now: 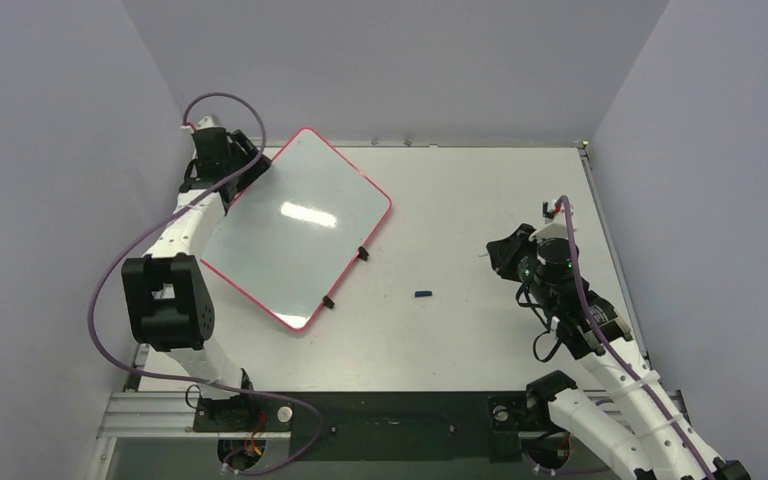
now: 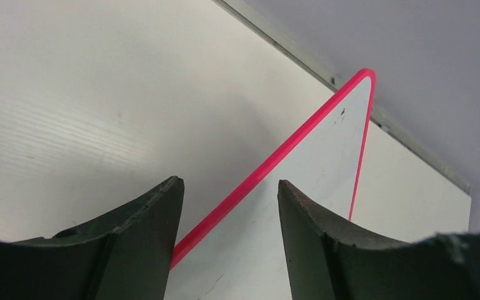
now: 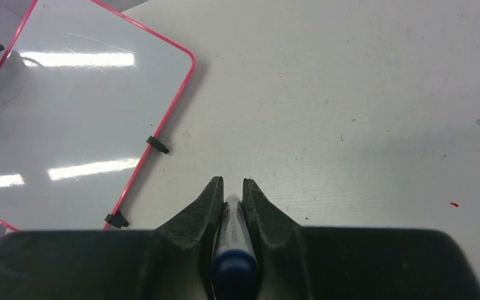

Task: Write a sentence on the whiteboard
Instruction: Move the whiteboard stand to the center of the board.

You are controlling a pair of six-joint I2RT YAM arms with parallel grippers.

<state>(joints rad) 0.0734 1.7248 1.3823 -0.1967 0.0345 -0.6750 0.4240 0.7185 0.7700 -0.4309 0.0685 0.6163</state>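
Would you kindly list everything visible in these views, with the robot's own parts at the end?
whiteboard: one, white with a red-pink rim, on the left half of the table, lying at an angle, no writing on it.
clips: two, black, on the whiteboard's right edge.
small blue piece: one, blue, on the table between the whiteboard and the right arm; possibly a marker cap.
marker: one, pale barrel with a dark blue end, held in the right pincer.
table: one, white, under everything.
left pincer: one, black, open, straddling the whiteboard's far-left rim.
right pincer: one, black, shut on the marker, over the table's right side.
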